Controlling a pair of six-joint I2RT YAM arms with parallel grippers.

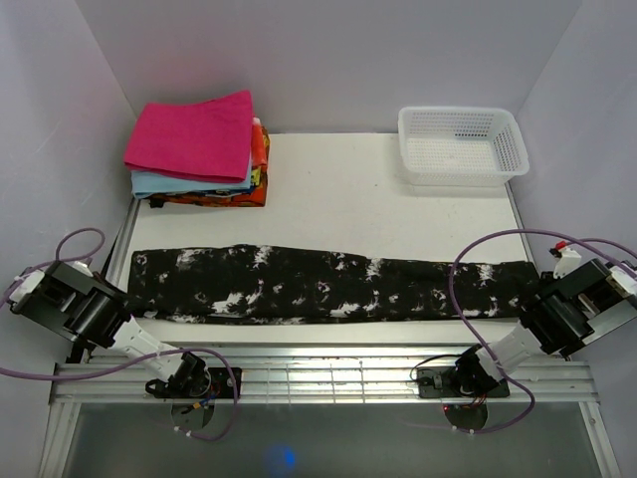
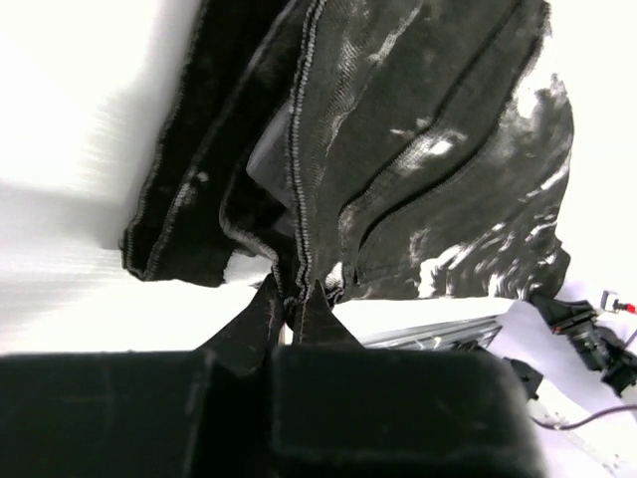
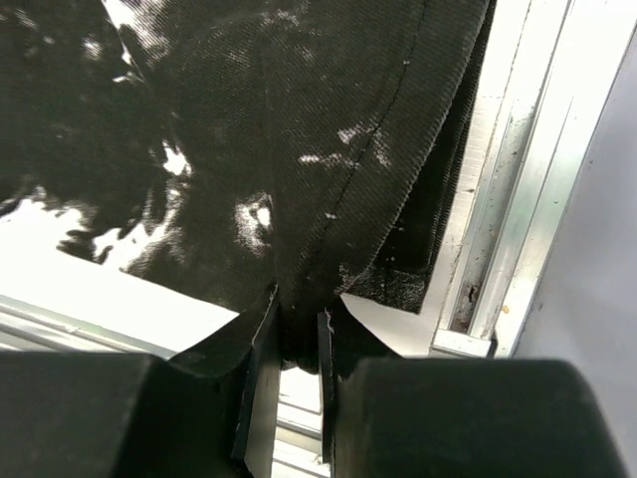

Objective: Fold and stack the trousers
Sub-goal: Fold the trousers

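The trousers [image 1: 328, 285], black with white splotches, lie stretched as a long narrow band across the table from left to right. My left gripper [image 2: 292, 299] is shut on a stitched hem at the band's left end [image 2: 398, 149]. At the right end, my right gripper [image 3: 297, 324] is shut on a bunched fold of the same fabric [image 3: 299, 149], beside the table's metal side rail. In the top view the left gripper [image 1: 127, 317] and the right gripper [image 1: 528, 307] sit at the two near corners of the band.
A stack of folded cloths topped by a magenta one [image 1: 194, 134] sits at the back left. A white mesh basket [image 1: 463, 145] stands at the back right. An aluminium rail [image 1: 328, 373] runs along the near edge, with purple cables looping by both arms.
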